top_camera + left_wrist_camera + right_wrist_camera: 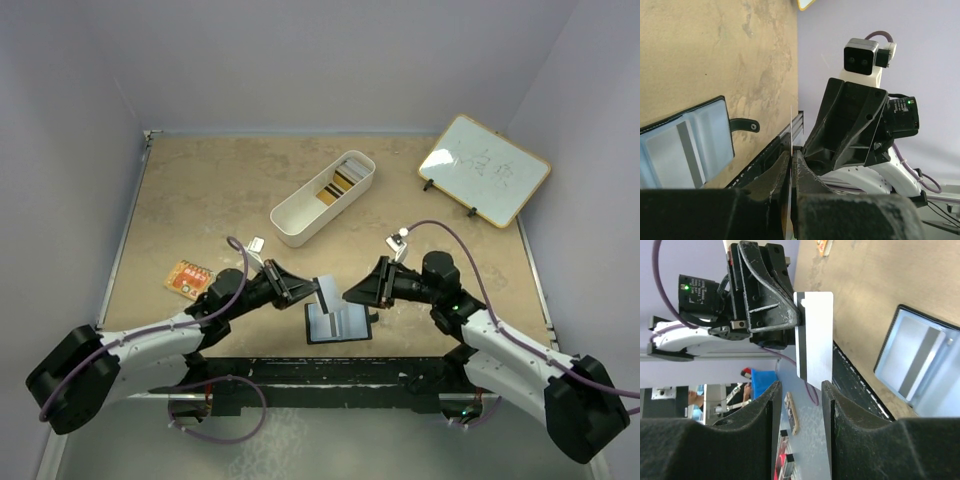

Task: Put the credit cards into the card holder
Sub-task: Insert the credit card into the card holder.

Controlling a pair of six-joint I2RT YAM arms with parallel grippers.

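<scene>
Arms [150, 342] angled inward; left jaws pinch card [815, 335].

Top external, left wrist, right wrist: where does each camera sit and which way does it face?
Top external: above and behind the arms, looking down on the table; both arms show.
Left wrist: on the left arm, looking past the shut left pincer at the right pincer.
Right wrist: on the right arm, looking between its open fingers toward the left pincer.
Shared: all three show the gripped credit card and the card holder.
</scene>
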